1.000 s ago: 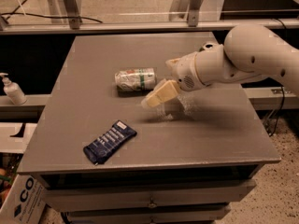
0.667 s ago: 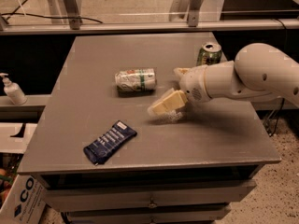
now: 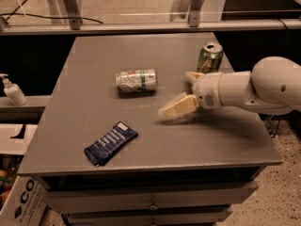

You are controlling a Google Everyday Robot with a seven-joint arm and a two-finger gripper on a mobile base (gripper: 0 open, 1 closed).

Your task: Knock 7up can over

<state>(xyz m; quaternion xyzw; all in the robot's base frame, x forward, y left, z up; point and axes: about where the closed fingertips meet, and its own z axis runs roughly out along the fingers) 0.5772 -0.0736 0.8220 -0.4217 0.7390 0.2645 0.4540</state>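
The 7up can, whitish-silver with green lettering, lies on its side on the grey table, a little left of the middle. My gripper hangs low over the table to the right of the can, well apart from it. It is open and empty, with one cream finger pointing left and down and the other finger higher up. The white arm reaches in from the right.
A darker all-green can stands upright at the back right, just behind my gripper. A blue snack packet lies near the front left. A soap bottle stands on a ledge left of the table. A cardboard box sits on the floor.
My arm and gripper have drawn back to the right, away from the lying 7up can. This has uncovered the all-green can behind. The 7up can has not moved.
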